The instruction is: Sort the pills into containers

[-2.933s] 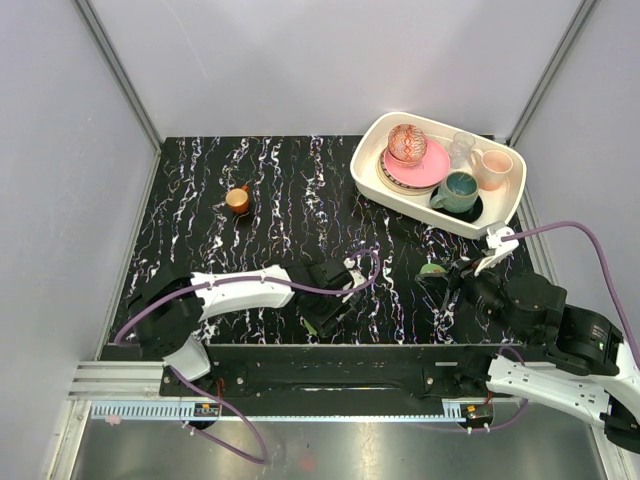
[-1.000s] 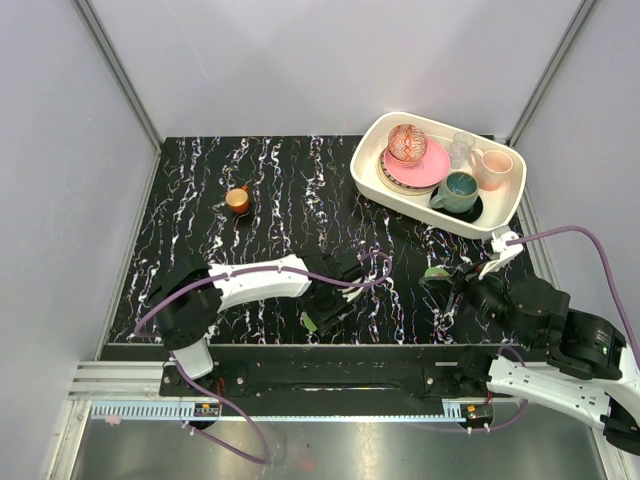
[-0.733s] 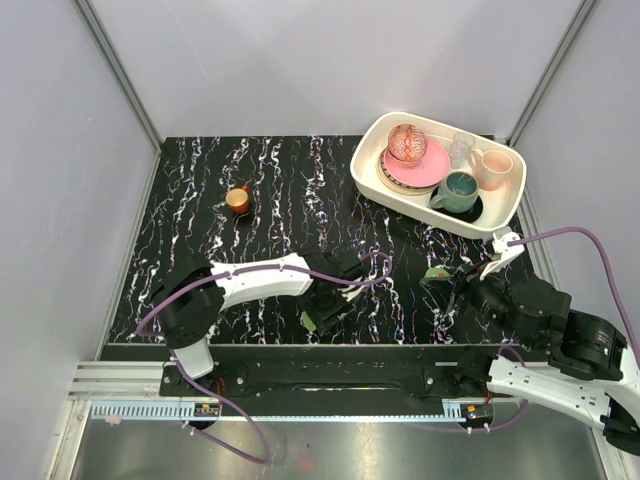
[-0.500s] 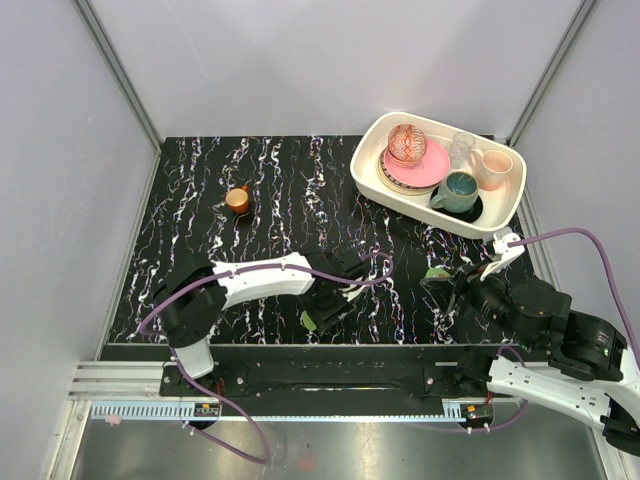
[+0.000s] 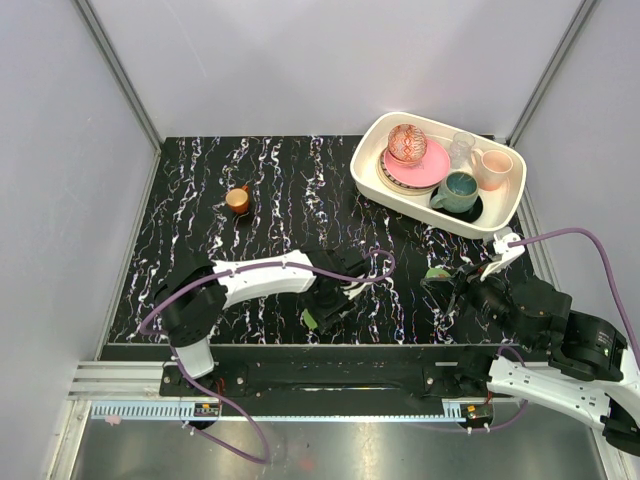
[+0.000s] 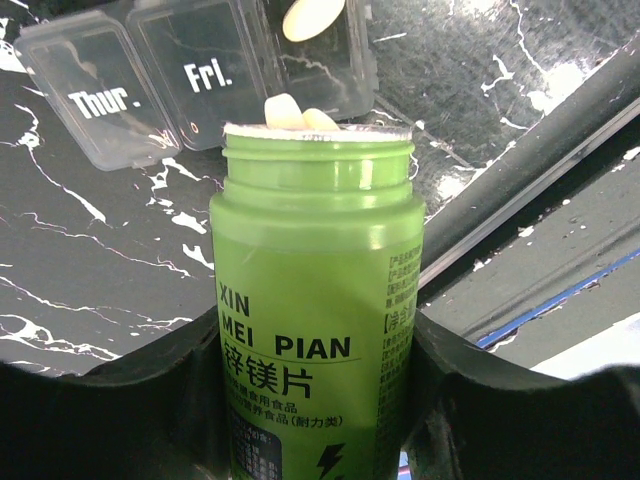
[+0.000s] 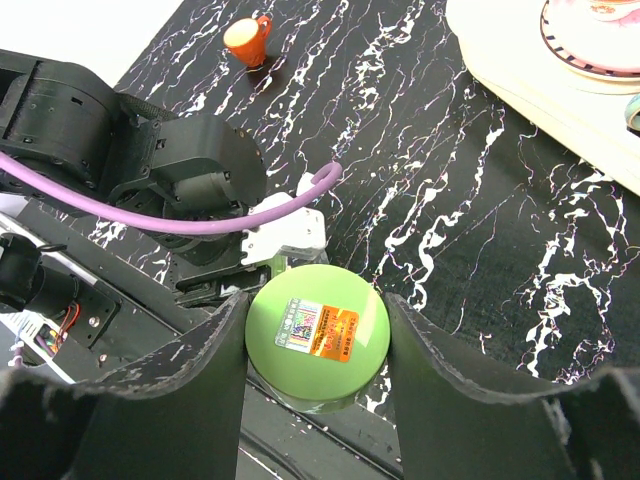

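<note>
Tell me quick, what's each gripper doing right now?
Left gripper: closed on the bottle.
Right gripper: closed on the cap.

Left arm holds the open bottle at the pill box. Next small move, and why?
Probably tip the green bottle a little further, gently: two pills sit at its lip, aimed at the pill box, where the compartment beside Fri. already holds one pill. A slow tilt should release one at a time.

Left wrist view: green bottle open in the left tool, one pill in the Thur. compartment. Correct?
Not Thur. The left wrist view shows the pill in the compartment just right of Fri. on the pill box. The green bottle is open in the left tool, as said.
</note>
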You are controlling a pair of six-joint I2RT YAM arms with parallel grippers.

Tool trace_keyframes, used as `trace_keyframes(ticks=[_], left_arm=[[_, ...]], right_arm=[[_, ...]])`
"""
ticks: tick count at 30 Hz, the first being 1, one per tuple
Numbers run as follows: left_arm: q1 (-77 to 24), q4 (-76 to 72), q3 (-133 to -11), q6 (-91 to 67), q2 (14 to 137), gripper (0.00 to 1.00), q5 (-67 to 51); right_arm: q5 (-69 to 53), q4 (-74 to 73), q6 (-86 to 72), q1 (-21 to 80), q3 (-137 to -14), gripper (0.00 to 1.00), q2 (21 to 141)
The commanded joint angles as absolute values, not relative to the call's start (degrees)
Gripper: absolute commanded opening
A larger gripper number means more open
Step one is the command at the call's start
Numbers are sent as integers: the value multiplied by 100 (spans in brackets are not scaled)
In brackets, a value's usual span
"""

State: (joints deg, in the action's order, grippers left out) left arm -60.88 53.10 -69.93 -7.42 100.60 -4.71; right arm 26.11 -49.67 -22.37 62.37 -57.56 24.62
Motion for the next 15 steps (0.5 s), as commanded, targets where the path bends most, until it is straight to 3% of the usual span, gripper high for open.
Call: trace_keyframes(ticks=[1, 15], left_arm=[[-6056, 5396, -7304, -659, 10134, 0, -475], [-6038, 5423, -7339, -642, 10195, 0, -475]], right_arm=[[2795, -4887, -2285, 6275, -5774, 0, 2426], [2821, -4913, -2285, 6267, -5739, 0, 2391]])
